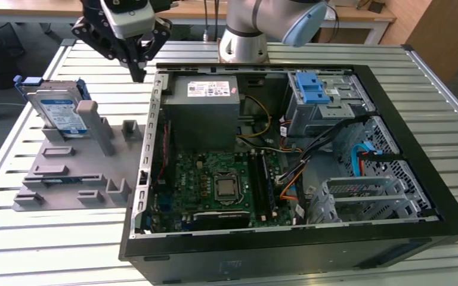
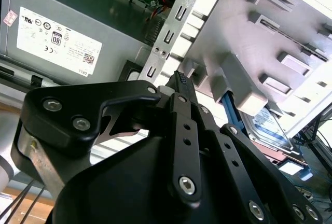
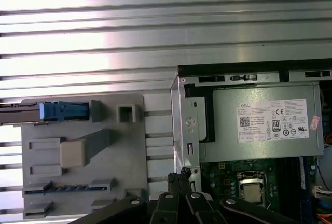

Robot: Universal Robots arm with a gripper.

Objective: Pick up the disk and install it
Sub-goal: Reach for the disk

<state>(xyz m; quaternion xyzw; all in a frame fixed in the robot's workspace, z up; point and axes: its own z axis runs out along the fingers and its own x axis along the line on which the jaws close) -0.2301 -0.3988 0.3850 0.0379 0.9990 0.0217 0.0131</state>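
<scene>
The disk (image 1: 60,111) is a silver drive with a white-and-blue label in a blue bracket. It stands on edge in a slot at the far end of the grey fixture plate (image 1: 70,179), on the exterior view's left. In the first wrist view the disk (image 3: 58,111) shows edge-on; in the second wrist view the disk (image 2: 273,130) sits behind a grey post. My gripper (image 1: 139,75) hangs above the gap between the fixture and the computer case, apart from the disk. In both wrist views the gripper (image 2: 180,75) (image 3: 180,176) has its black fingers pressed together with nothing between them.
The open black computer case (image 1: 420,179) lies on a slatted metal table (image 1: 452,89). Inside are a grey power supply (image 1: 205,104), a green motherboard (image 1: 217,185), loose cables, and a grey drive cage with a blue latch (image 1: 316,89). Grey posts (image 1: 90,122) rise from the fixture.
</scene>
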